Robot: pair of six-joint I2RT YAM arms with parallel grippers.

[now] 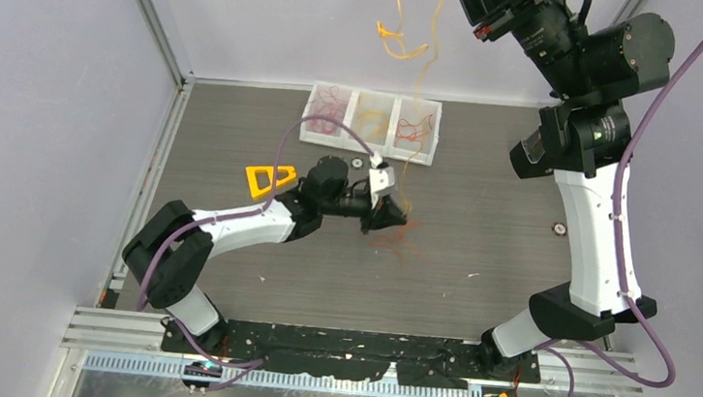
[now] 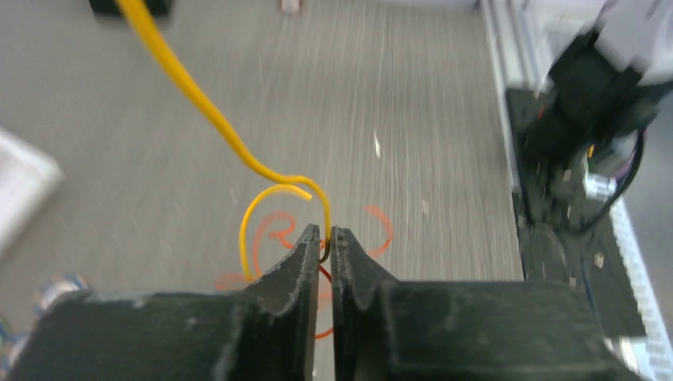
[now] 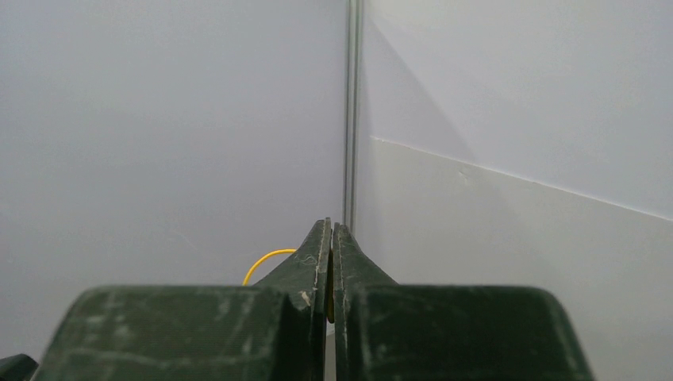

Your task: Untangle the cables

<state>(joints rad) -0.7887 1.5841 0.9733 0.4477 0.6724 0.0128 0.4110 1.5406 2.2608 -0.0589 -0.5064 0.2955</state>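
Note:
A long yellow cable (image 1: 429,46) hangs from the top edge of the overhead view down to the table. My right gripper (image 3: 331,228) is raised high against the back wall and shut on the upper end of it; a yellow loop (image 3: 266,259) shows beside its fingers. My left gripper (image 1: 388,213) is low over the table and shut on the lower curl of the yellow cable (image 2: 202,107), which passes between the fingertips (image 2: 310,238). Orange and red cables (image 2: 275,231) lie tangled on the table just beneath and beyond it (image 1: 402,236).
A white three-compartment tray (image 1: 369,152) holding more sorted cables stands at the back of the table. A yellow triangular frame (image 1: 268,180) lies left of my left wrist. A small round fitting (image 1: 560,228) sits by the right arm. Walls close in on three sides.

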